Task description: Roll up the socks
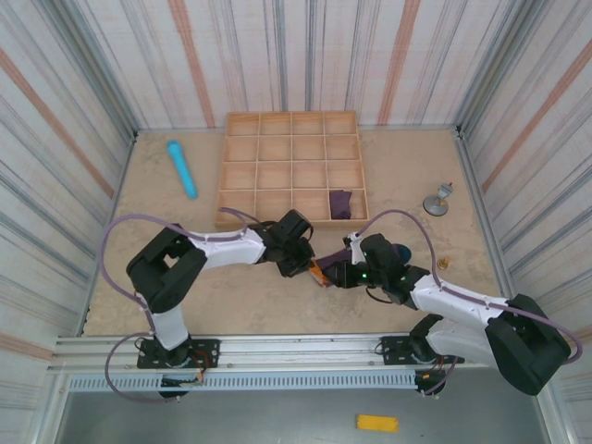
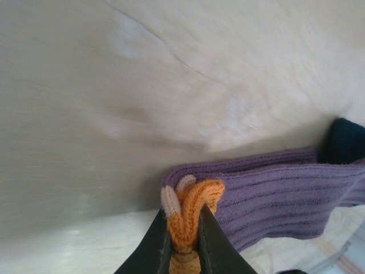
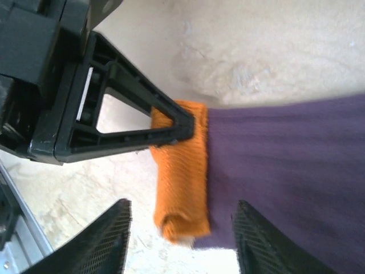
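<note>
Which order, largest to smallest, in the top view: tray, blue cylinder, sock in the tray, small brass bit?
1. tray
2. blue cylinder and sock in the tray: one longer, one wider, too close to rank
3. brass bit

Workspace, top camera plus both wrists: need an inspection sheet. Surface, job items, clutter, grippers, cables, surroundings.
Surface: beige table, nothing spilled seen.
Job's things: purple sock lying flat between the arms, orange cuff at one end; second sock bundled in the wooden tray, near row, rightmost compartment.
Clutter: blue cylinder left of the tray; grey stand to its right.
Grippers: left gripper shut on the cuff; right gripper open, fingers either side of the cuff, not touching.
Cables: lilac cables loop off both arms.
Surroundings: striped walls; metal rail at the near edge.
</note>
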Controlling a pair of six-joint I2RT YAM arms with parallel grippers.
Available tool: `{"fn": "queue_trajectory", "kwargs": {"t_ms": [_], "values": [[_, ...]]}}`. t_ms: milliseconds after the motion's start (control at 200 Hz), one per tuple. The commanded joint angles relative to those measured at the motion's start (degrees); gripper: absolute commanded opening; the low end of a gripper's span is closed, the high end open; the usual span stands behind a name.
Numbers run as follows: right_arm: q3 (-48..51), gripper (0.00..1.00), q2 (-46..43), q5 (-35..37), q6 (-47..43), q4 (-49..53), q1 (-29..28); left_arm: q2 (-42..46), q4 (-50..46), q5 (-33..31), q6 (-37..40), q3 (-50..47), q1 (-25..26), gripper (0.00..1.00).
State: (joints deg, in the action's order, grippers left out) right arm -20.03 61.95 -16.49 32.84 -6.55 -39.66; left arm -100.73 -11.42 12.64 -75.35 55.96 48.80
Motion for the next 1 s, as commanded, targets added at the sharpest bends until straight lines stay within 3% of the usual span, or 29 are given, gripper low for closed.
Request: {"fn": "queue_trajectory", "kwargs": {"t_ms": [0,195,416,661,872,992], "values": [[-2.7,0.64,1.0,0.5,-4.0,3.6,-1.7,5.7,-5.3,-7.3,-1.8,-3.9,-1.4,0.0],[-5.8,0.72,3.2,5.9,-8.5,4.4,-7.9,16.4,-6.9,-13.1,-8.4,-13.1,-0.8,0.0],[-5.7,0.73,6.1,12.3,-16.1,0.7,-16.6,23.8,-14.5,-21.2,-16.3,-15.1,6.4,0.0],[-2.7,0.68,5.7,15.4,-21.7,-5.6,-24.0,19.1,-15.3,-20.4,-18.7,-11.3,9.9,0.0],[0.9,0.5,4.7,15.1,-20.8,-9.6,-25.0,15.3,-11.4,-17.0,-20.4,-10.4,10.5,0.0],[3.4,0.49,4.4,15.0,-19.1,-13.3,-25.0,13.9,-10.5,-16.1,-20.8,-9.8,10.7,0.0]]}}
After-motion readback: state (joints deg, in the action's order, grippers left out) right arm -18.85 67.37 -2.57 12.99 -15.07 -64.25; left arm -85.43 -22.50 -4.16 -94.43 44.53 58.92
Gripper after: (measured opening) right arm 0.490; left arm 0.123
